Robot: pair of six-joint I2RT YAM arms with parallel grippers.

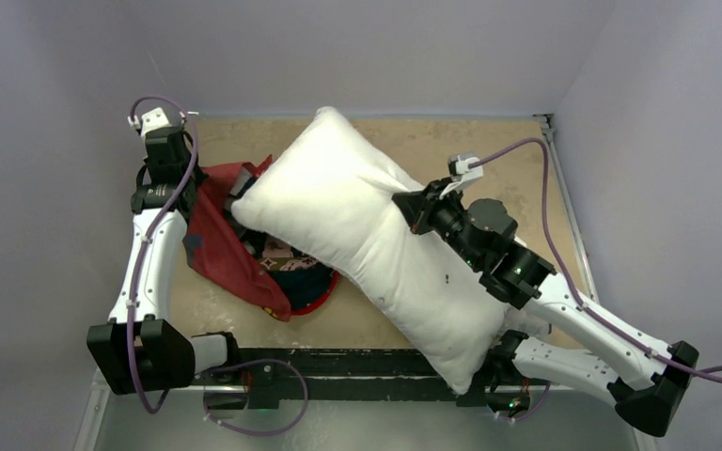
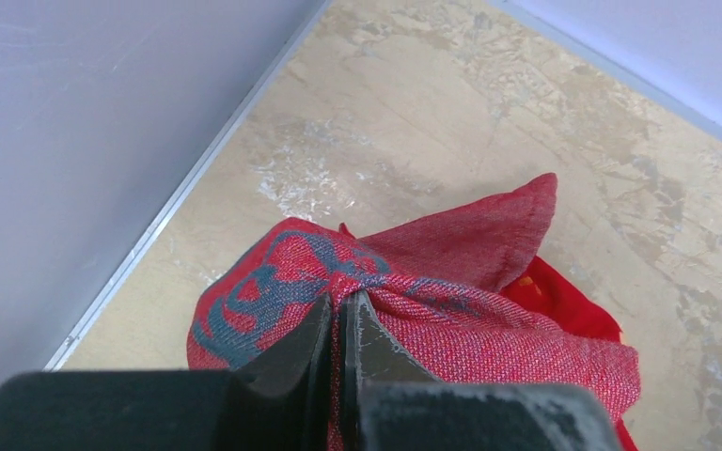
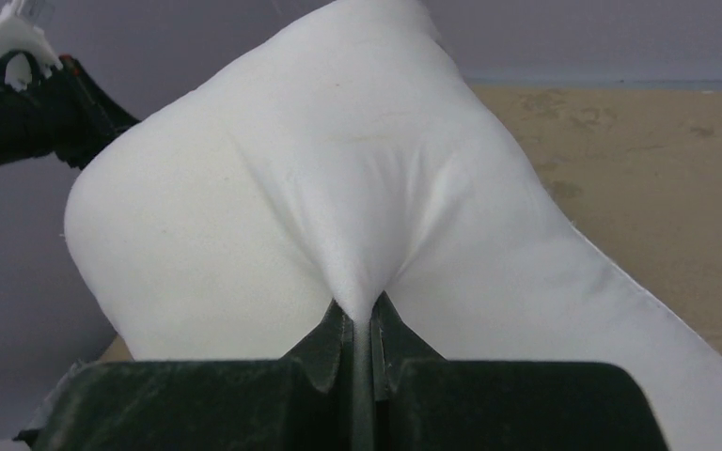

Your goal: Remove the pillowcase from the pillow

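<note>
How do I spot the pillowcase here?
Start at the big white pillow held up diagonally above the table. By its left end the pillowcase lies crumpled, pinched in the left claw. It is red with grey-blue marks, unlike the plain pillow.

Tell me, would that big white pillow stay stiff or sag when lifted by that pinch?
Probably saggy: the pillow puckers into deep folds where the right fingers pinch it. Likely light for its bulk, being so plump and puffy. Unlikely to roll or break; its cloth looks matte, so it shouldn't slip easily.
</note>
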